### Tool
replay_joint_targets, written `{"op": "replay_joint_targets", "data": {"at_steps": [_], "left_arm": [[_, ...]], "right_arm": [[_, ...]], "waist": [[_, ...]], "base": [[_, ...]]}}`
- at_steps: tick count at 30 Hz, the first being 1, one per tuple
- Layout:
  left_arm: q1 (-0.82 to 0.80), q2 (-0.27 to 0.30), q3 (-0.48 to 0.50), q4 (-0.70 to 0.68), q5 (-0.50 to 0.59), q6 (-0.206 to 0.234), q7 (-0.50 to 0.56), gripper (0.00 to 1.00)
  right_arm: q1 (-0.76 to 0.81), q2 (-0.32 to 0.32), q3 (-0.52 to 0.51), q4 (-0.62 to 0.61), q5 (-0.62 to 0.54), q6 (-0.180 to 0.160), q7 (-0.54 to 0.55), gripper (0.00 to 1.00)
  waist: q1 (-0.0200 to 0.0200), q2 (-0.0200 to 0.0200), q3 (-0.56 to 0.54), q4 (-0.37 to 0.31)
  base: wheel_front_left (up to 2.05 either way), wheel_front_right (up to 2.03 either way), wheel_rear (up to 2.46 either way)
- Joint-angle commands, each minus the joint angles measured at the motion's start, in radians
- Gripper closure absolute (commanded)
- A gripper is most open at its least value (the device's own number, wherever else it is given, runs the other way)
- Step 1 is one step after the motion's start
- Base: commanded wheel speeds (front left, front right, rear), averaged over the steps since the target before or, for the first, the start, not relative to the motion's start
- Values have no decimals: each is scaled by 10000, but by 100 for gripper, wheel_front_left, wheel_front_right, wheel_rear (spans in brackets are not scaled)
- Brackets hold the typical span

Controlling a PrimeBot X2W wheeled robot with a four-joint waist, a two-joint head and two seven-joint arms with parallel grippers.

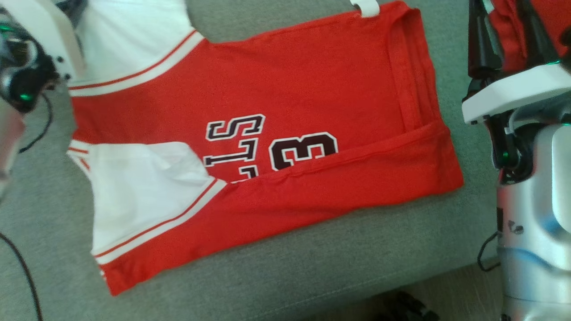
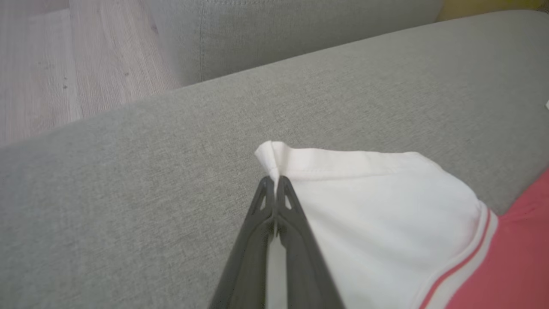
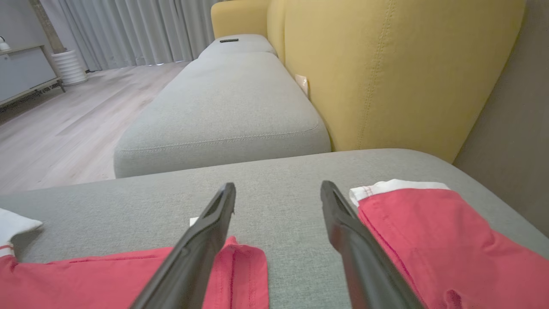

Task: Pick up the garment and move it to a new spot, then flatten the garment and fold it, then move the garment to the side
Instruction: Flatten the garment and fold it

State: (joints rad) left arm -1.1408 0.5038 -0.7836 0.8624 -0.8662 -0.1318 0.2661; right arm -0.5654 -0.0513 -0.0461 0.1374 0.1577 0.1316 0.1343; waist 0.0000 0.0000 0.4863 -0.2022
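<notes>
Left gripper (image 2: 274, 182) clamped tight, right gripper (image 3: 278, 193) spread wide and empty, both over grey fabric sofa cushion (image 1: 357, 267). Red-and-white cloth jersey with black lettering (image 1: 312, 89) lies flat on cushion, near edge folded over. Left gripper pinches its white sleeve hem (image 2: 274, 154).

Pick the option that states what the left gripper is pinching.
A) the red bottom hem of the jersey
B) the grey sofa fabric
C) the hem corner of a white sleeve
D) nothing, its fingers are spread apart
C: in the left wrist view the left gripper is closed on the bunched hem corner of the white sleeve of the red jersey.
</notes>
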Motion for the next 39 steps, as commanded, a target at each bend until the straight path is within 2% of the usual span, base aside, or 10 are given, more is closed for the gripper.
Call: {"op": "replay_joint_targets", "data": {"at_steps": [1, 6, 11, 17, 22, 36, 37, 38, 39], "left_arm": [[-451, 281, 133, -323, -84, 12, -428, 100], [-278, 98, -345, -876, -87, 12, -1487, 100], [-70, -163, -901, -1734, -69, 12, -2178, 100], [172, -297, -1388, -2686, -128, 12, -2479, 100], [282, -305, -1660, -3079, -153, 12, -2448, 100], [278, -197, -1895, -3302, -265, 12, -2411, 100], [246, -203, -1907, -3291, -281, 12, -2409, 100], [222, -205, -1909, -3284, -290, 12, -2407, 100], [203, -208, -1910, -3274, -295, 12, -2411, 100]], "right_arm": [[-347, -109, 82, -190, 167, -9, 209, 0], [-467, -588, 150, 408, 155, -9, 685, 0], [-834, -1338, 454, 1438, 14, -9, 1068, 0], [-1369, -2199, 1291, 2942, 184, -9, 1479, 0], [-1673, -2663, 1885, 3807, 226, -9, 1527, 0], [-2599, -2827, 2542, 5830, 759, -9, 1301, 0], [-2706, -2839, 2615, 5992, 939, -9, 1322, 65], [-2758, -2848, 2658, 6059, 1051, -9, 1345, 100], [-2809, -2885, 2687, 6124, 1148, -9, 1356, 100]], "waist": [[0, 0, -323, 327], [0, 0, -726, 932], [0, 0, -890, 1620], [0, 0, -849, 2218], [0, 0, -814, 2389], [0, 0, -734, 2341], [0, 0, -695, 2337], [0, 0, -668, 2336], [0, 0, -644, 2339]], "base": [[0, 0, 0], [0, 0, 0], [0, 0, 0], [0, 0, 0], [0, 0, 0], [0, 0, 0], [0, 0, 0], [0, 0, 0], [0, 0, 0]]}}
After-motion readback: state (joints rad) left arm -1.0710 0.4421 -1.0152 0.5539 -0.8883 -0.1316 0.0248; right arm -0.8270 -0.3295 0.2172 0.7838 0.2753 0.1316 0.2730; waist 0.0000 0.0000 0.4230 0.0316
